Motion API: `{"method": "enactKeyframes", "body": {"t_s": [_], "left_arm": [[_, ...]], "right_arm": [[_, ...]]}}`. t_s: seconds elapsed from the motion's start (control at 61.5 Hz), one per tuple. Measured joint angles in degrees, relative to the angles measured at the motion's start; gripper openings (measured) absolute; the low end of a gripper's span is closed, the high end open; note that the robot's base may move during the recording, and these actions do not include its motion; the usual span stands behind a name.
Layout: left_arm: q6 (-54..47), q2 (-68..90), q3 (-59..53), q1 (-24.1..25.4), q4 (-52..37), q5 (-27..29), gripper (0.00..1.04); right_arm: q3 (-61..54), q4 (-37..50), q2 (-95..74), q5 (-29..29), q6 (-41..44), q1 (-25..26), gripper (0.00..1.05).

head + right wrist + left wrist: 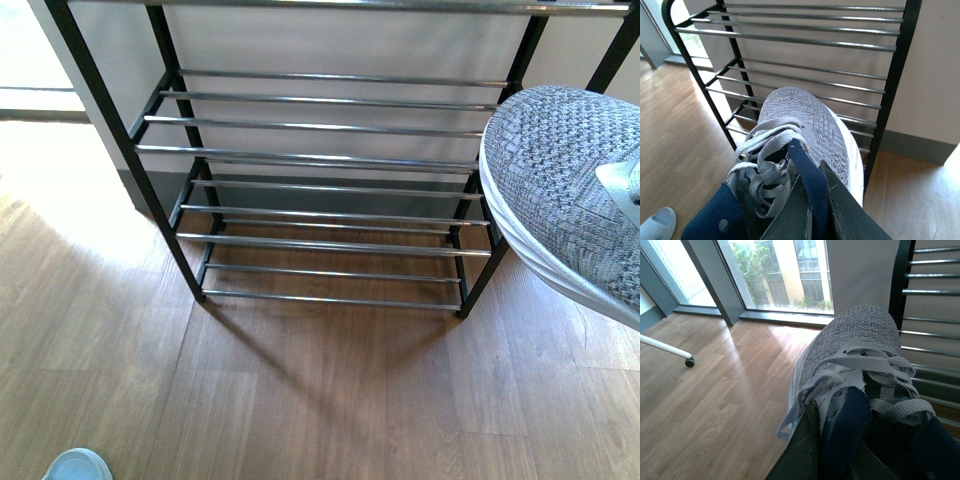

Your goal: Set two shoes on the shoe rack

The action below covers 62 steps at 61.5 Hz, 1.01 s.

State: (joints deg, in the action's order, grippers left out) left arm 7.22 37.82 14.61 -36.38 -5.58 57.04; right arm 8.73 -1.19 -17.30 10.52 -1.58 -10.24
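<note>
My worry is the hold: each shoe hangs by its soft navy collar (807,165), so a quick swing could twist it loose, or a toe could snag a chrome bar (300,156). I see the right end effector (815,202) pinched nearly closed on the right sneaker (810,125), and the left end effector (832,460) clamped likewise on the left sneaker (855,340). Both hang near the shoe rack (102,105), neither shelved yet.
</note>
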Motion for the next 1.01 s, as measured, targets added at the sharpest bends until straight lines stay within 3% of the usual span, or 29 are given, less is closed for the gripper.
{"method": "enactKeyframes", "body": {"t_s": [0.553,0.585,0.618,0.683,0.796,1.008], "left_arm": [[0.0,0.0,0.0,0.0,0.0,0.0,0.02],[0.0,0.0,0.0,0.0,0.0,0.0,0.02],[0.0,0.0,0.0,0.0,0.0,0.0,0.02],[0.0,0.0,0.0,0.0,0.0,0.0,0.02],[0.0,0.0,0.0,0.0,0.0,0.0,0.02],[0.0,0.0,0.0,0.0,0.0,0.0,0.02]], "right_arm": [[0.0,0.0,0.0,0.0,0.0,0.0,0.01],[0.0,0.2,-0.1,0.7,-0.2,0.2,0.01],[-0.1,1.7,-1.1,4.9,-0.8,1.0,0.01],[0.6,10.8,-8.9,9.9,-1.0,0.9,0.01],[10.3,29.7,-36.5,3.3,-3.2,-1.9,0.01],[31.8,33.6,-68.3,-6.5,-11.3,-5.1,0.01]]}}
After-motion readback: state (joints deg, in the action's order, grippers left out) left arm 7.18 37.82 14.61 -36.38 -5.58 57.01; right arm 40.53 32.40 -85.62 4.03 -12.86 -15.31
